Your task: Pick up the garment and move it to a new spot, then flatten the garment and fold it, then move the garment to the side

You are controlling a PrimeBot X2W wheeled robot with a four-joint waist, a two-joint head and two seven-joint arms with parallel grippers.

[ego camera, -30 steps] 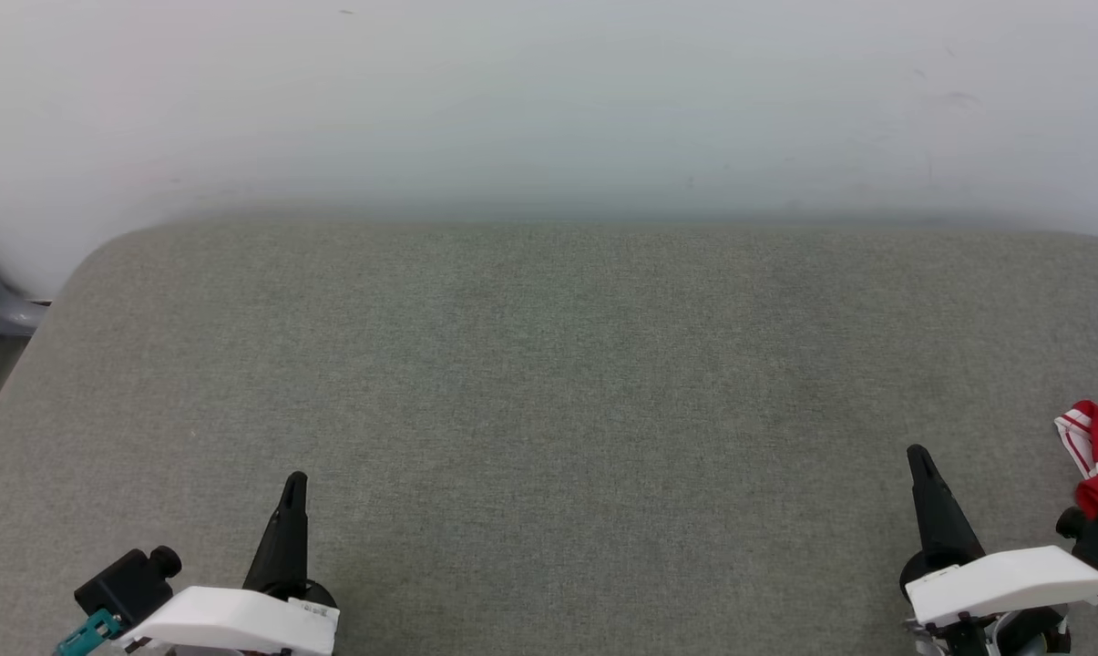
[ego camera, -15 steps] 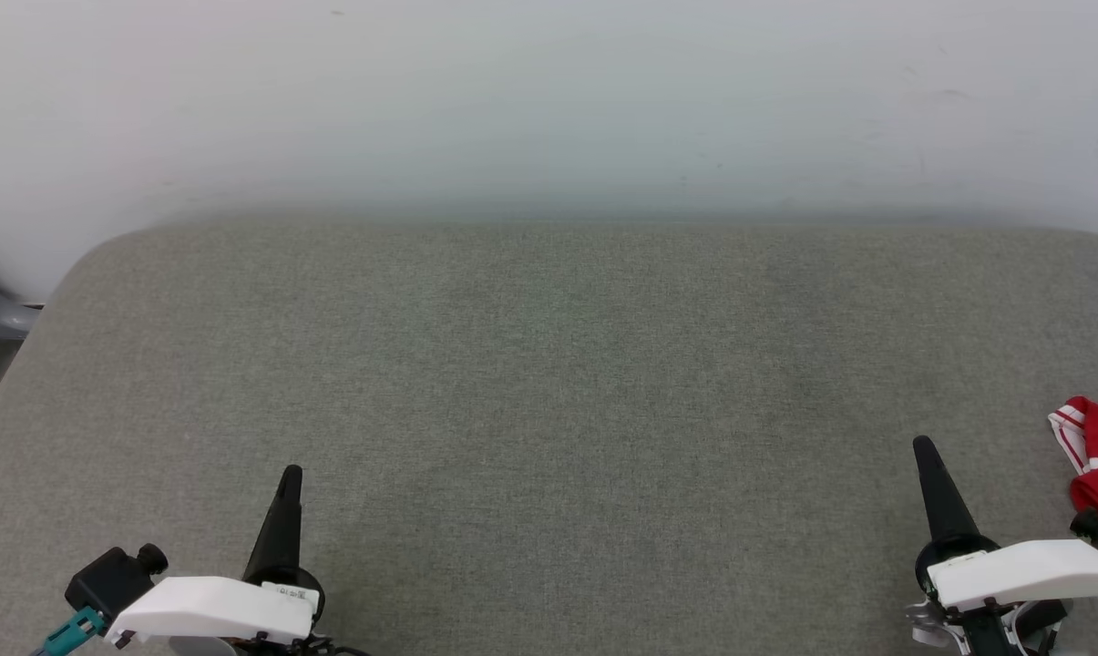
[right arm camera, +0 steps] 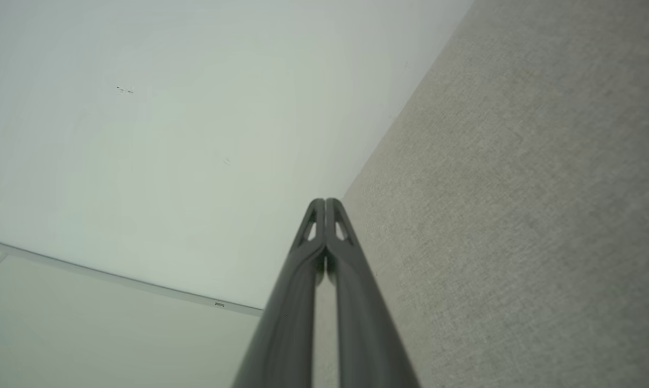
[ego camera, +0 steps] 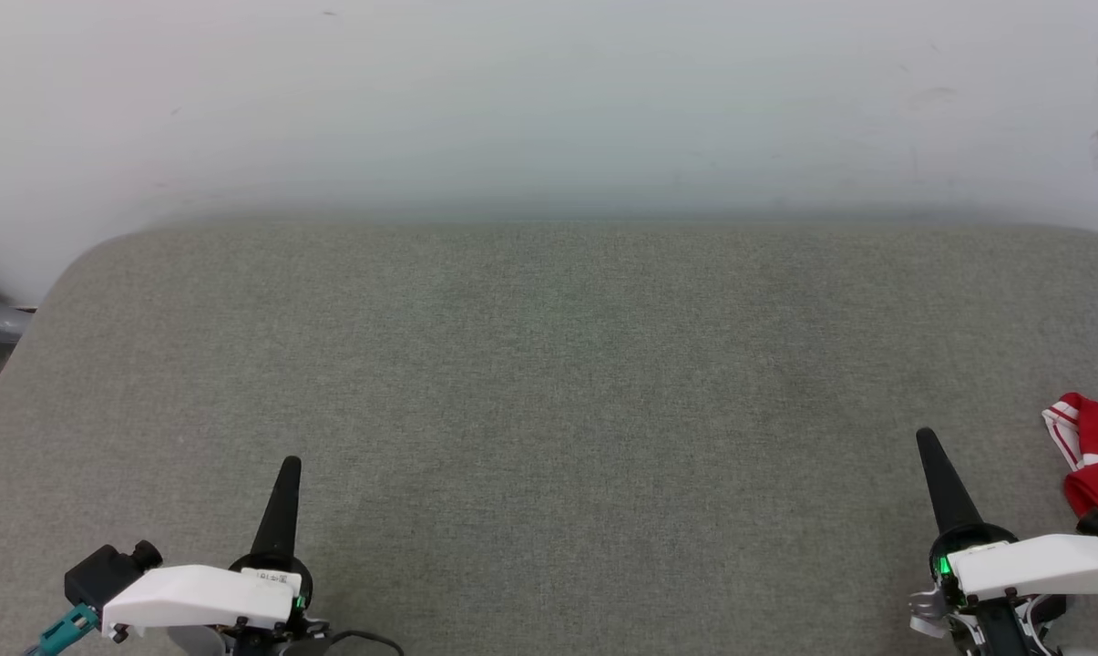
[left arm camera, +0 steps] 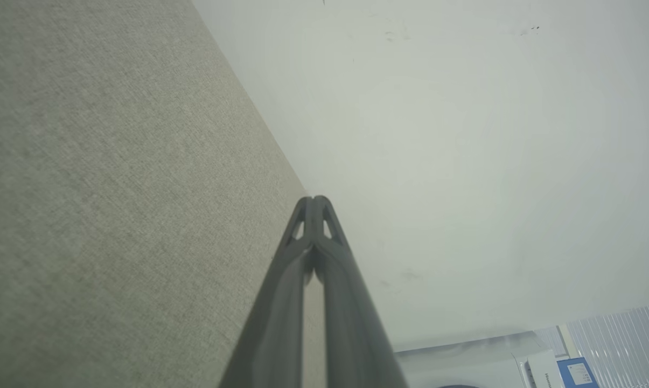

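A: Where does the garment (ego camera: 1093, 446) lie?

B: It is bunched at the far right edge of the grey fabric tabletop (ego camera: 549, 383). It shows red cloth with white striped trim and is partly cut off by the head view's edge.

A: Does either arm hold it?

B: No. The right jaws are pressed fully together and empty, with their tip just left of the cloth and apart from it. The left jaws, at the lower left and well apart from it, are also closed on nothing.

A: And the wrist views?

B: Each pair of dark fingers (left arm camera: 281, 312) meets at the tips over the tabletop, which runs up to the pale wall (ego camera: 549, 109).
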